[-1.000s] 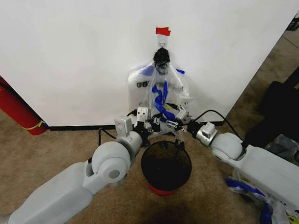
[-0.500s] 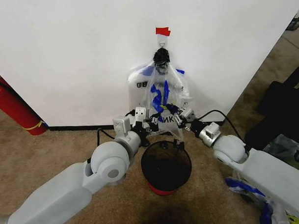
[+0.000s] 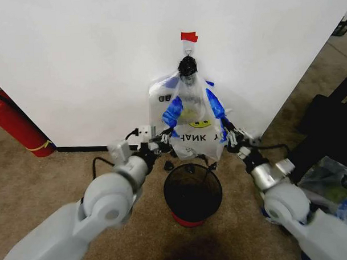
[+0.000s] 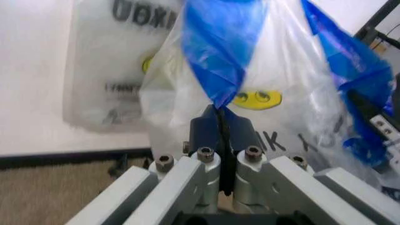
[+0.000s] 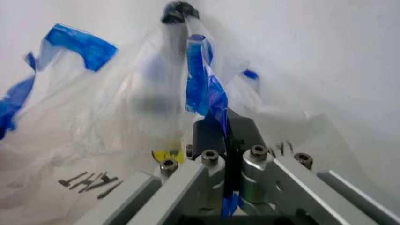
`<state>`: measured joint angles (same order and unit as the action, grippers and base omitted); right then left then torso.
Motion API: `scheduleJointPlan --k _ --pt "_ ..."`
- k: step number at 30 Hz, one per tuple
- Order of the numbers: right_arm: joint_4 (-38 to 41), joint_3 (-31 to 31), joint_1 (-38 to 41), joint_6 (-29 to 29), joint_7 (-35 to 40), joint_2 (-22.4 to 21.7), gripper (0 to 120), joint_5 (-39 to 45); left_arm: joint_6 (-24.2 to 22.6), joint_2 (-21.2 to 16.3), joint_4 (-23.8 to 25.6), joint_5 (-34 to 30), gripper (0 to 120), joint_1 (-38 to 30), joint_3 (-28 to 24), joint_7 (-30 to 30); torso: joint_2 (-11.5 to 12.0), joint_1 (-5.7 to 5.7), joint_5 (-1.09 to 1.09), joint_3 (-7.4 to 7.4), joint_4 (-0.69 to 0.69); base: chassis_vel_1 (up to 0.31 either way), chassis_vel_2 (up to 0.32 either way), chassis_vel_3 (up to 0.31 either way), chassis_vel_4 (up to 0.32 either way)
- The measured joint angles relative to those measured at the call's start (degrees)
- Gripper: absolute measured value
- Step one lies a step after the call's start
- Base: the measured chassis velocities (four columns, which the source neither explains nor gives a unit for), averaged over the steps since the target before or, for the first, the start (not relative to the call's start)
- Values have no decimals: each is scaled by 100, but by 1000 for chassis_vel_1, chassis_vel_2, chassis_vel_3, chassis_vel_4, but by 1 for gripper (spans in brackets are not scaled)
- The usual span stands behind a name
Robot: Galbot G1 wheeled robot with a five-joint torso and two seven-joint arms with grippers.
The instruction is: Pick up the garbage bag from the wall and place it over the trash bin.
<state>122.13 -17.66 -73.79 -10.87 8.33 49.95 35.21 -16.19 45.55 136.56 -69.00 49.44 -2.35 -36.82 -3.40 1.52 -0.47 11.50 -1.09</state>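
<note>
red fire extinguisher, brown carpet

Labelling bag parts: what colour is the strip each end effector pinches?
Blue, on the garbage bag; clearest in the left wrist view.
</note>
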Motion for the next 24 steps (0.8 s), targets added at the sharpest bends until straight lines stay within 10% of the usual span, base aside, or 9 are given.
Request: scheduleJointPlan --k 24 --pt "884 -844 -2269 -712 -416 1141 0 -1176 88 -98 697 849 0 2868 1626 342 0 0 0 1 -1 0 0 0 0"
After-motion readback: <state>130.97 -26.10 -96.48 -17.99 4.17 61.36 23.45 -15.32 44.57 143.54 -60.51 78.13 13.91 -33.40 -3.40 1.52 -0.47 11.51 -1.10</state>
